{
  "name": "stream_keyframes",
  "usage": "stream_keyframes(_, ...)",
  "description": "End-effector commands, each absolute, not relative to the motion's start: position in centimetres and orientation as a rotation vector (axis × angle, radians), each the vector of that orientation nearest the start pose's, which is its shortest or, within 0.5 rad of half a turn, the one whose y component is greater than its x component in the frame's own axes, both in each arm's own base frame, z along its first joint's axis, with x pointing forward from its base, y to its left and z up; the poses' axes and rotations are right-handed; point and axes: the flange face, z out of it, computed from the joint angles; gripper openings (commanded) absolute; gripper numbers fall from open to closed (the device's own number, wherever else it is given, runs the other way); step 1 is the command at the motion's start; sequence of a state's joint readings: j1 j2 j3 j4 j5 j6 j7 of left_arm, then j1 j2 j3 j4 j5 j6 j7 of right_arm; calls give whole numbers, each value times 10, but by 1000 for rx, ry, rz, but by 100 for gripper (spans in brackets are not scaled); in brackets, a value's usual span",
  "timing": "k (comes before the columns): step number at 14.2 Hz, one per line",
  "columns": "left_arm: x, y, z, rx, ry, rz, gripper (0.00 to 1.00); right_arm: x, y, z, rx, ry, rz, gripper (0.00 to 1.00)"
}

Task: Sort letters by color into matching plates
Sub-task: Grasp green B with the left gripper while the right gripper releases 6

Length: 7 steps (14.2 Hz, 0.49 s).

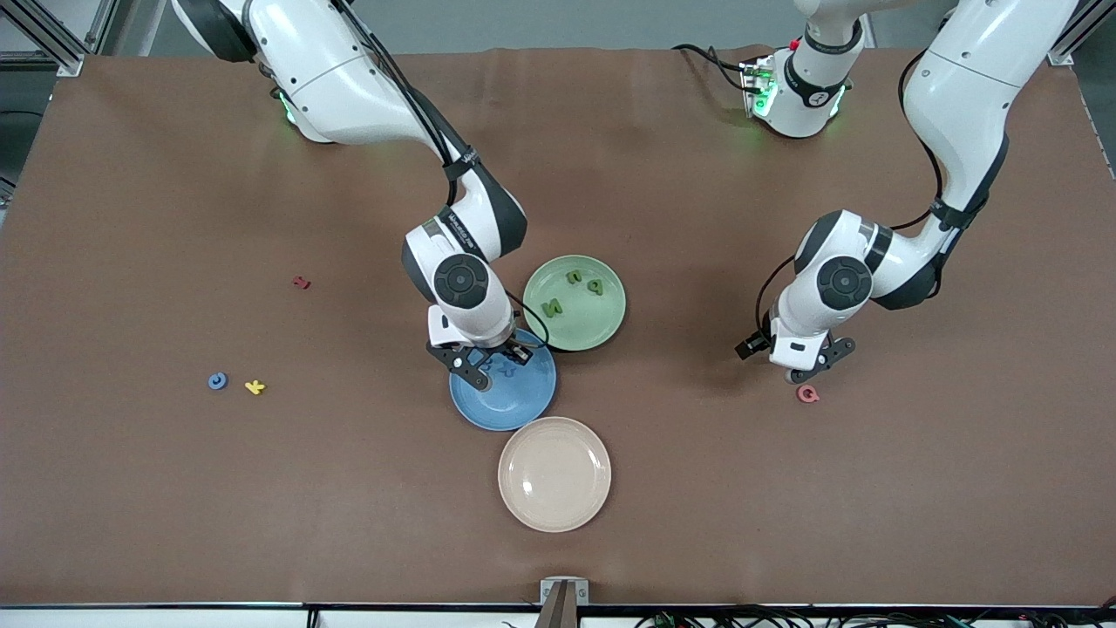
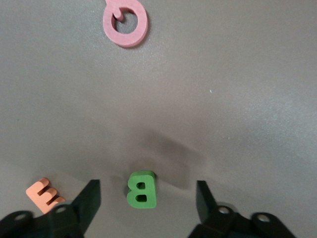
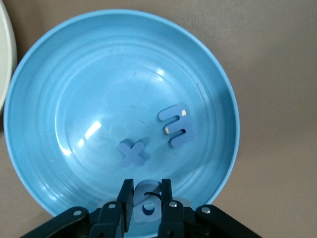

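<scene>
Cream plate [image 1: 554, 474] sits nearest the cam, empty, not part of the sort. Next up, touching its rim, the blue plate [image 1: 503, 392]: right tool [image 1: 493, 363] hangs low over the rim farthest from the cream plate, jaws clamped on a blue g [image 3: 148, 202], held flat w/ its long axis running along the fingers. Already in the blue plate: blue x [image 3: 132, 152] and blue E [image 3: 176, 125], lying flat near the middle, E's prongs pointing toward the x. Risk here: g is over the sloped rim, not the well, so if let go now it may tip or slide off onto the counter [image 1: 785, 523]; it could also land on the x. Roughly level w/ the blue plate but well toward the left arm's end, the left tool [image 2: 148, 198] is down at the counter, jaws apart and straddling a green B [image 2: 141, 189]; the B lies flat, long axis running between the jaws. Risk: fingers close on the rounded side and squirt it out; orange E [image 2: 45, 192] lies just beside one finger and could get nudged. Pink Q [image 1: 808, 394] is close by, a distractor. Blue c [image 1: 218, 381] waits w/ the yellow k [image 1: 255, 386] toward the right arm's end. Farther than the blue plate, the green plate [image 1: 575, 302] holds three green letters [image 1: 573, 291].
</scene>
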<state>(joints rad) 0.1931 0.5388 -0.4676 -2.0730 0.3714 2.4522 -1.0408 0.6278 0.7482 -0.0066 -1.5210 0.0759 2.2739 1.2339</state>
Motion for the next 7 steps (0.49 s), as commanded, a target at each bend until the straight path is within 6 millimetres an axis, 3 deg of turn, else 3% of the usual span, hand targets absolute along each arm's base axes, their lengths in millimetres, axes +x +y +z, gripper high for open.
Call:
stream_keyframes(1, 552, -153, 181, -3005, -807, 90, 81, 583, 421, 221, -2909, 1045, 57, 98)
stream_keyframes(3, 550, -153, 179, -3004, -802, 96, 79, 583, 421, 221, -2913, 1040, 57, 100)
stream_keyframes(7, 548, -153, 176, -3002, -802, 107, 63, 583, 421, 222, -2919, 1020, 53, 100)
